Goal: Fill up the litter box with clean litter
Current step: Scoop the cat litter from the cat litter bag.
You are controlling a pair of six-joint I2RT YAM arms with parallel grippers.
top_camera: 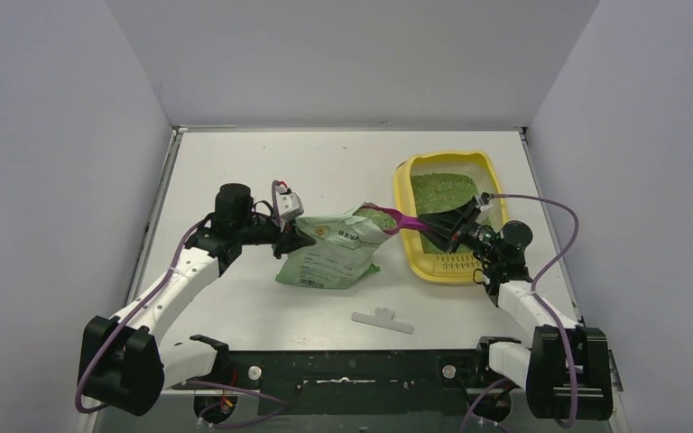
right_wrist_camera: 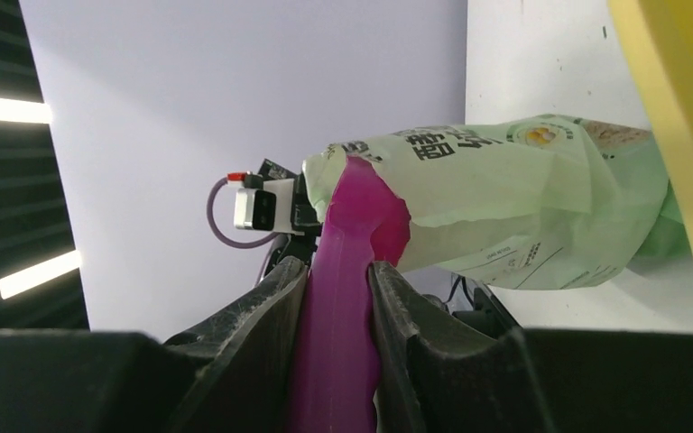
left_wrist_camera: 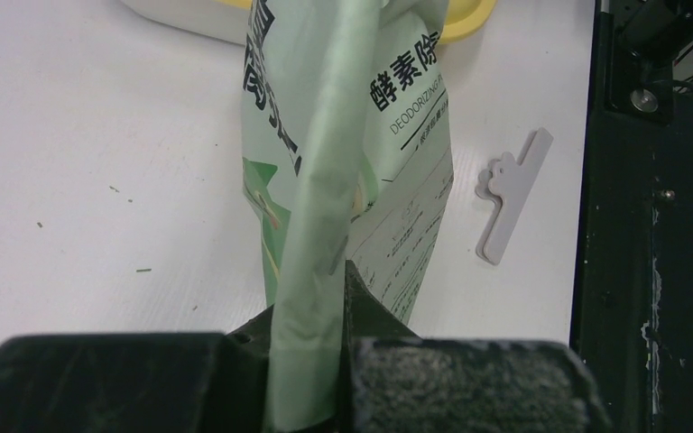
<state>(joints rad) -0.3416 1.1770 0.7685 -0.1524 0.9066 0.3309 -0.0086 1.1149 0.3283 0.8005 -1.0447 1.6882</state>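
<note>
The yellow litter box (top_camera: pixel 447 157) stands at the back right with a bed of clean litter (top_camera: pixel 442 191), bright green granules, inside it. Its rim also shows in the right wrist view (right_wrist_camera: pixel 677 117). A light-green printed bag (top_camera: pixel 329 254) lies left of it, mouth toward the box. My left gripper (top_camera: pixel 293 236) is shut on the bag's folded edge (left_wrist_camera: pixel 311 298). My right gripper (top_camera: pixel 458 230) hangs over the box, shut on the handle of a magenta scoop (top_camera: pixel 399 217). The scoop's head (right_wrist_camera: pixel 361 212) reaches into the bag's mouth (right_wrist_camera: pixel 505 194).
A white bag clip (top_camera: pixel 383 319) lies on the table in front of the bag, also seen in the left wrist view (left_wrist_camera: pixel 510 194). A few stray green grains dot the table (left_wrist_camera: pixel 140 270). Grey walls close in the table on three sides.
</note>
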